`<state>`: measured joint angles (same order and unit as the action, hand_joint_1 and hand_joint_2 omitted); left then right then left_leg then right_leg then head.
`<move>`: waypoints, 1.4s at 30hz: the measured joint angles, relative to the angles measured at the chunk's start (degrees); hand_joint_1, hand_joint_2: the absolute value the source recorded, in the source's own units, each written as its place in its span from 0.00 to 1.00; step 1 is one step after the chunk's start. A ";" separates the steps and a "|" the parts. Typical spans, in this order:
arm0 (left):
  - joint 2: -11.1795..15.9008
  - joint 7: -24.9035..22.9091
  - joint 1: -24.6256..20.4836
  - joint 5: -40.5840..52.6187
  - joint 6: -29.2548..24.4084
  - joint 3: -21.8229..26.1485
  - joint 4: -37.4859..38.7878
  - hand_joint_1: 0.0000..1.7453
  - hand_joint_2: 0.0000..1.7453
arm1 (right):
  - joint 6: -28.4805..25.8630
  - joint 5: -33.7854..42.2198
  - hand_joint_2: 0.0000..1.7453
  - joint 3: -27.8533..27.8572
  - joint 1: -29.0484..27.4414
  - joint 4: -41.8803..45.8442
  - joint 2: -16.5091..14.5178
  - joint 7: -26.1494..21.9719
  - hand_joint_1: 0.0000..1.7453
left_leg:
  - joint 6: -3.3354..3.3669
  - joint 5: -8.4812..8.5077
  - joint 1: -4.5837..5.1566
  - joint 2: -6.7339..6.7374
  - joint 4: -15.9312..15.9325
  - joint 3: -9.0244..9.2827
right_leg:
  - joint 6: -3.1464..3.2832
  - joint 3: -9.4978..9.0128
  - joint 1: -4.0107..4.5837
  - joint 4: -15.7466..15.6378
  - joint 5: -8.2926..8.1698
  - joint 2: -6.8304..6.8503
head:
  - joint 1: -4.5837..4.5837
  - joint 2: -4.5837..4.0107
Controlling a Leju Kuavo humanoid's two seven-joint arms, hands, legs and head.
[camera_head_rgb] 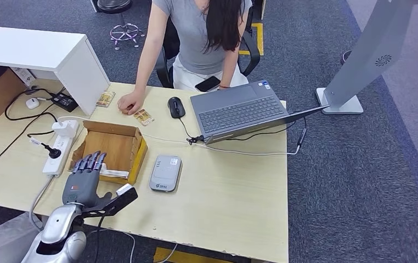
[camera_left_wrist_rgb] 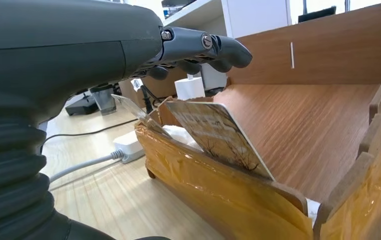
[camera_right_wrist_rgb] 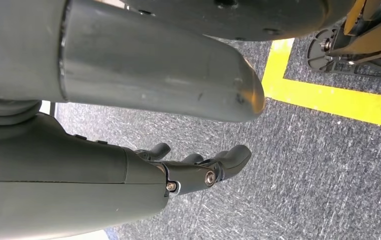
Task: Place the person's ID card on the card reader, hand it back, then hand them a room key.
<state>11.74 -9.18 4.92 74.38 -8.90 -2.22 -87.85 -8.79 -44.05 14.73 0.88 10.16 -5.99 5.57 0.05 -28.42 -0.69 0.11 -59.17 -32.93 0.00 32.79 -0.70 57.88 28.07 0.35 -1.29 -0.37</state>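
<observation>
Nearest the robot, the left hand (camera_head_rgb: 84, 178) hovers over the near edge of the open cardboard box (camera_head_rgb: 120, 131), palm down, fingers (camera_left_wrist_rgb: 218, 47) stretched forward side by side and slightly apart, holding nothing. In the left wrist view a room key card (camera_left_wrist_rgb: 217, 132) printed with a tree pattern leans tilted against the box's near wall, its long axis slanting up out of the box; the fingers hang above it, not touching. A second card (camera_left_wrist_rgb: 133, 111) stands beside it at the same wall. The right hand (camera_right_wrist_rgb: 198, 167) hangs over grey carpet (camera_right_wrist_rgb: 303, 175) beside a yellow floor stripe (camera_right_wrist_rgb: 338, 100), fingers loosely curled with nothing in them.

Just right of the box on the pale wooden desk (camera_head_rgb: 234, 192) lies the grey card reader (camera_head_rgb: 165, 173), flat, its long axis running away from the robot. Left of the box sits a white power strip (camera_head_rgb: 60, 143) with black cables.

Farther back, a small patterned ID card (camera_head_rgb: 143, 116) lies flat on the desk, long axis slanted, just beside the person's hand (camera_head_rgb: 130, 102) resting there. Another small card (camera_head_rgb: 106, 98) lies left of that hand, by the white cabinet (camera_head_rgb: 42, 55). A black mouse (camera_head_rgb: 176, 107) and an open laptop (camera_head_rgb: 239, 109) stand between the reader and the seated person (camera_head_rgb: 201, 33), who has a phone (camera_head_rgb: 207, 84) on the lap. A white stand base (camera_head_rgb: 341, 101) rests on the carpet at far right.
</observation>
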 joint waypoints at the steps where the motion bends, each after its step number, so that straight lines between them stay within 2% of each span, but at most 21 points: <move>1: -0.04 0.00 -0.08 0.00 -0.01 0.00 0.21 0.00 1.00 | 0.00 -0.01 0.00 0.00 0.00 0.00 0.00 -0.01 0.00 | 0.00 0.00 0.00 0.00 0.00 0.00 | 0.00 0.00 0.00 0.00 0.00 0.00 | 0.00 0.00; 22: -0.32 0.02 -0.32 0.02 -0.05 -0.01 1.61 0.00 1.00 | 0.00 -0.25 0.00 0.00 0.00 0.00 0.00 -0.32 0.00 | 0.00 0.00 0.00 0.00 0.00 0.00 | 0.00 0.01 0.00 0.00 0.00 0.00 | 0.00 0.00; 26: -0.40 0.21 -0.36 0.02 -0.42 -0.01 1.62 1.00 1.00 | -0.02 -0.51 0.00 0.00 -0.01 0.00 -0.01 -0.26 0.00 | 0.00 0.00 0.00 0.00 0.00 0.00 | 0.00 0.01 0.00 0.00 0.00 0.00 | 0.00 0.00; 33: -0.69 2.51 -0.30 -0.18 -4.76 -0.01 1.60 1.00 1.00 | -0.02 -0.86 0.00 0.00 -0.01 0.00 0.00 -0.80 0.00 | 0.00 0.00 0.00 0.00 0.00 0.00 | 0.00 0.00 0.00 0.00 0.00 0.00 | 0.00 0.00; 42: -0.86 3.16 -0.18 -0.49 -5.75 -0.01 1.34 1.00 1.00 | -0.02 -1.02 0.00 0.00 -0.02 0.00 0.00 -0.90 0.00 | 0.00 0.00 0.00 0.00 0.00 -0.01 | 0.00 0.00 0.00 0.00 0.00 0.00 | -0.01 0.00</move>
<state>10.87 -6.02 4.74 73.89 -14.64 -2.23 -86.52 -8.81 -45.07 14.73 0.86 10.16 -5.99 4.67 0.05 -28.42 -0.69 0.11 -59.17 -32.93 0.00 32.80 -0.70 57.88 28.07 0.35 -1.29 -0.37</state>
